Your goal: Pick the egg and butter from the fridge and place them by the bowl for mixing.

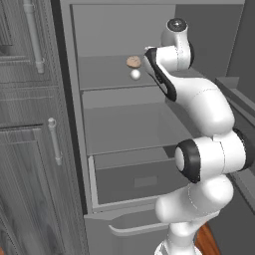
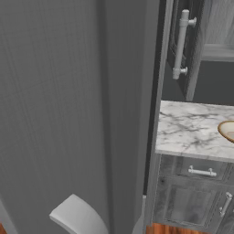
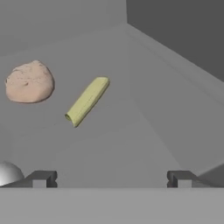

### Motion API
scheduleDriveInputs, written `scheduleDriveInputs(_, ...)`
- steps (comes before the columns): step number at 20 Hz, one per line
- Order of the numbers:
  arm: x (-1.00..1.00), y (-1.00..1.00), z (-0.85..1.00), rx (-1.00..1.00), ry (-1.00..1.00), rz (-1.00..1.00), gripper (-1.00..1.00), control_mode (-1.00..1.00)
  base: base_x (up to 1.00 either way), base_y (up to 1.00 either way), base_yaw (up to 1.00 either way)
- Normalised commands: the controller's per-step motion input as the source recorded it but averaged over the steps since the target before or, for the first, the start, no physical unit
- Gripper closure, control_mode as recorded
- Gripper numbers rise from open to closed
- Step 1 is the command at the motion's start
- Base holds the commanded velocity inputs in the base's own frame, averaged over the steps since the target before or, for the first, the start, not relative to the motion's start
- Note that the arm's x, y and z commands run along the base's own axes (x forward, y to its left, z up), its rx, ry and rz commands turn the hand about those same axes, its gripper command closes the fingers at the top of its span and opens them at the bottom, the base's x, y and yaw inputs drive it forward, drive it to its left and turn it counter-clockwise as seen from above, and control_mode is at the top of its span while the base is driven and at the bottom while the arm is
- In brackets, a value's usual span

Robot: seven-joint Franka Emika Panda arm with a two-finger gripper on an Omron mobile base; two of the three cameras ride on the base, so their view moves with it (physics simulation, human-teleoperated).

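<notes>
standing open, the fridge (image 1: pixel 119 124) was found with its goods on the upper shelf. reading the hand view from left to right: the egg (image 3: pixel 8 174) lay at the lower left edge, just beside the left fingertip; the tan-brown lump (image 3: pixel 29 82) sat further back on the shelf; the butter (image 3: pixel 87 101) lay to the right of the lump, apart from it, angled across the shelf. in the left base view the egg sat just in front of the lump, with the arm reaching in beside them.

the bowl (image 2: pixel 228 130) was seen at the right edge of the marble counter (image 2: pixel 192 130), with nothing set beside it on the part in view. judged progress: early; neither item had been lifted, and both picks and both placements were left.

the gripper (image 3: pixel 111 178) was spread fully wide, released and holding nothing. the butter lay well ahead of the fingertips, untouched; whether the egg touched the left fingertip could not be told.
</notes>
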Motion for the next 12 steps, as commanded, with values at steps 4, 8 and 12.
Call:
scheduleDriveInputs(4, 0.28, -0.04, -0.11, 0.0, 0.0, 0.0, -1.0, -1.0, 0.0, 0.0, 0.0)
scheduleDriveInputs(8, 0.25, -0.05, -0.12, 0.0, 0.0, 0.0, -1.0, -1.0, 0.0, 0.0, 0.0)
scheduleDriveInputs(12, 0.18, -0.03, -0.18, 0.0, 0.0, 0.0, -1.0, -1.0, 0.0, 0.0, 0.0)
